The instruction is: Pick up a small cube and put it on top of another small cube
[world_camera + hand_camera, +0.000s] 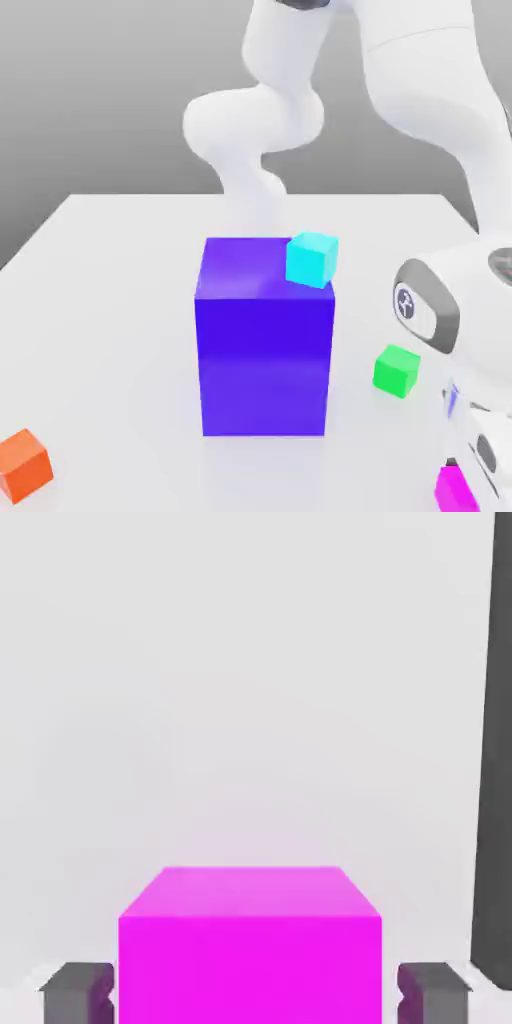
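In the hand view we see our two dark grey fingertips [75,992], one on each side of the small pink cube [250,947]. Each pad sits a little clear of a side face of that cube, so we read the gripper [250,994] as still open around it. The cube's top face and near face show plainly between the pads, and the white table [250,692] stretches away beyond it.

In the exterior view the gripper [470,470] is low at the near right corner of the scene, just above the table [110,300], with the pink cube [455,490] showing as a bright patch against the white hand. With the gripper open, we take the cube to be resting on the table, not lifted off it.

Outward from there, the small green cube [397,370] sits on the table a little farther away and to the exterior view's left of the pink one, apart from it. Left of the green cube stands a big purple block [265,345], upright on the table near the middle. A cyan cube [311,260] rests on the block's top, at its far right corner, tilted slightly. An orange cube [24,465] lies on the table at the near left, well apart from everything else. The white arm [430,90] curves overhead from the far side down to the right.
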You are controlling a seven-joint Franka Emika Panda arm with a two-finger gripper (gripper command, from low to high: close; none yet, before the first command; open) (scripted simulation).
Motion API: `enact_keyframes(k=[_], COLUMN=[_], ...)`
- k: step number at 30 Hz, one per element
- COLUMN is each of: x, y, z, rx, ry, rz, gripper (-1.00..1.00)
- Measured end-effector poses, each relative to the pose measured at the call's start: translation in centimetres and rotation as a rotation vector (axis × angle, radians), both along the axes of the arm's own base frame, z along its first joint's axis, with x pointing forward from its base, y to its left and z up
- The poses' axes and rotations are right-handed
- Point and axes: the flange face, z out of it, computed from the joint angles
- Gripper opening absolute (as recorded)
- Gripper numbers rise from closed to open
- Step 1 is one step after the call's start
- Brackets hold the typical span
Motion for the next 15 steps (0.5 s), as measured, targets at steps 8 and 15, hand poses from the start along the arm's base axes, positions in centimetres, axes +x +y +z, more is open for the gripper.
enact_keyframes(k=[8,15], x=[-0.1,-6.0], y=[0.0,-1.0], z=[5.0,9.5], rx=[-0.002,-0.041], ry=[0.002,-0.005], rz=[0.005,0.229], gripper=[-1.0,-1.0])
